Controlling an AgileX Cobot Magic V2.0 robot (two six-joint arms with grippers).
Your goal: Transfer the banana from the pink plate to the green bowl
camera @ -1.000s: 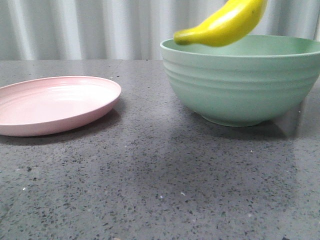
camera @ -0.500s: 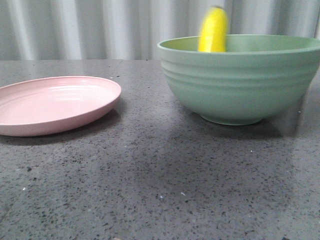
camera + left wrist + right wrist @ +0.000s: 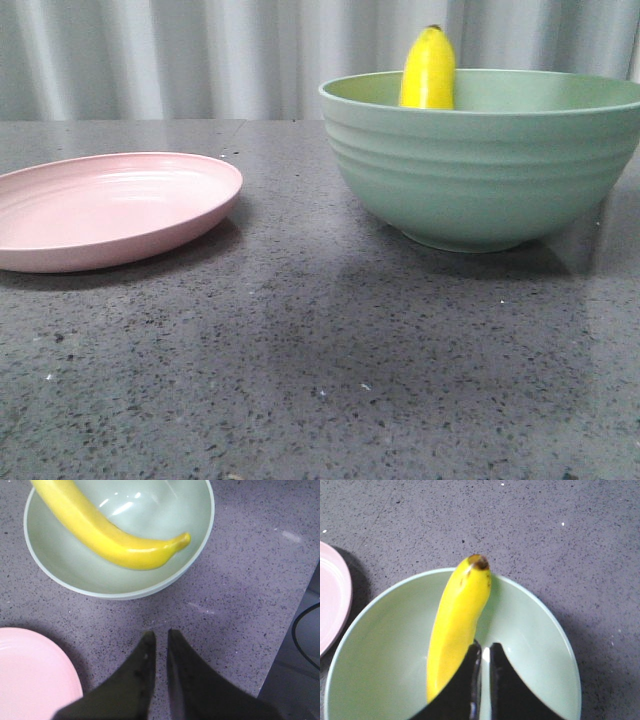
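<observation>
Grey speckled stone makes up the surface (image 3: 330, 360), and behind its far edge hangs a pale, vertically folded curtain (image 3: 200, 55). In the left wrist view the surface ends at an edge, beyond which a lower grey floor and a dark cable (image 3: 300, 630) show.

Toward the left edge in the front view lies the pink plate (image 3: 110, 205), nothing on it. Toward the right stands the green bowl (image 3: 485, 160), well apart from the plate, with a strip of bare surface between them. The whole near part of the surface, in front of both, is open.

The banana (image 3: 428, 70) is inside the bowl, leaning on the inner wall with its dark tip poking up above the rim. From the wrist views it lies across the bowl's hollow, one end resting near the rim.

The left pincer (image 3: 159, 639) hangs over bare surface just beside the bowl, with the plate close by; its fingers are nearly together with only a thin slit between them, and they grip nothing. The right pincer (image 3: 483, 652) hangs over the bowl, its fingers likewise almost closed with a narrow gap, holding nothing; the banana lies under and beside them, not between them.
</observation>
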